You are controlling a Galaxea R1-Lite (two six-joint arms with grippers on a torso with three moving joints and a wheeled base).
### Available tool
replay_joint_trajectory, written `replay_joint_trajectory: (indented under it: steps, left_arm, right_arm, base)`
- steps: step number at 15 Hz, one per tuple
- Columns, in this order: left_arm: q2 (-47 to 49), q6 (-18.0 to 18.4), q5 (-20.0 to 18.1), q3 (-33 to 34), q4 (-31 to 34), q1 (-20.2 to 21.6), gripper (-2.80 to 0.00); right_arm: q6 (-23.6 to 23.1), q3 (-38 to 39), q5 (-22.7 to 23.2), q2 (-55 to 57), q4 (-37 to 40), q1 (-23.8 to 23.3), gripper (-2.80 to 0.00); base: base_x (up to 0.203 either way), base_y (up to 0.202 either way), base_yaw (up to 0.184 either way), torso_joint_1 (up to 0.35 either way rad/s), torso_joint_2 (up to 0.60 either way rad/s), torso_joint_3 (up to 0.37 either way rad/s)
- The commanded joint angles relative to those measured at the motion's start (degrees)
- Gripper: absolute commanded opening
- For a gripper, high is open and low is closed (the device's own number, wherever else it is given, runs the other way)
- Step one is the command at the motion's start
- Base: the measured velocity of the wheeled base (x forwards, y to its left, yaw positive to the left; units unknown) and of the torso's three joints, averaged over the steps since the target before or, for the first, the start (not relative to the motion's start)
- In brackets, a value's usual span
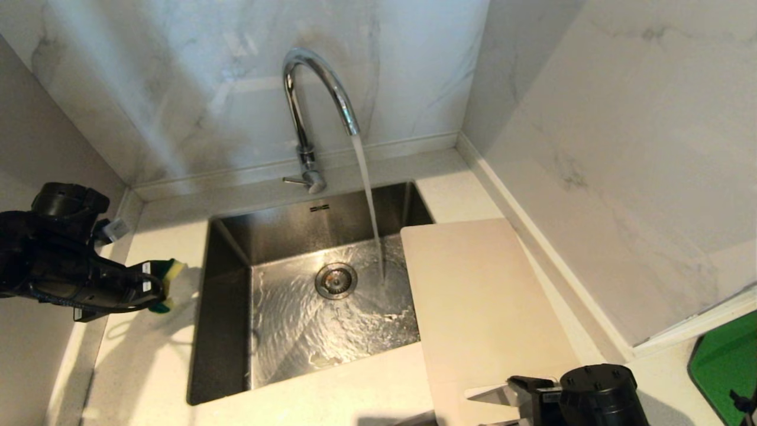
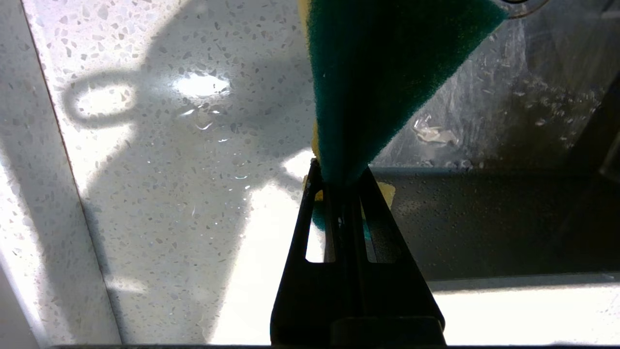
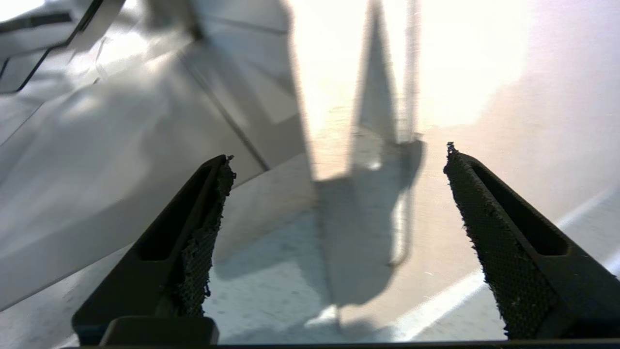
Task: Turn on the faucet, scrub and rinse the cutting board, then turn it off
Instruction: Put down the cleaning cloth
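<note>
Currently | cutting board (image 1: 479, 296): stiff, thin, wet-slick; grip handle-slot end beneath right end effector (image 3: 339, 160), released | left end effector (image 2: 341, 177) grasping sponge (image 2: 378, 72).

The right gripper (image 1: 502, 393) hides the cutting board's (image 1: 479, 296) near end.

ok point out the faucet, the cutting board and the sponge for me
faucet (image 1: 322, 74), head view, on the arched chrome spout
cutting board (image 1: 479, 296), head view, on its bare flat face right of the sink
sponge (image 2: 368, 82), left wrist view, on the green scrub side
</note>
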Motion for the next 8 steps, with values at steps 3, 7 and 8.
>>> replay_joint_trajectory:
  steps: [3, 7, 8]
  left_arm:
    - [-0.88, -0.18, 0.17, 0.04, 0.28, -0.79, -2.8]
    - [-2.18, -0.5, 0.26, -0.04, 0.64, -2.42, -2.8]
    - [-2.57, -0.58, 0.32, -0.19, 0.99, -2.89, -2.8]
  right_arm:
    - [0.86, 0.19, 0.69, -8.44, -0.23, 0.11, 0.0]
    - [4.97, 0.23, 1.04, -13.37, -0.21, 0.11, -2.8]
    - [5.29, 0.15, 1.06, -14.7, -0.19, 0.11, -2.8]
  base:
    - [0.0, 0.0, 0.0, 0.0, 0.0, 0.0]
    - [0.0, 0.0, 0.0, 0.0, 0.0, 0.0]
    - [0.0, 0.0, 0.0, 0.0, 0.0, 0.0]
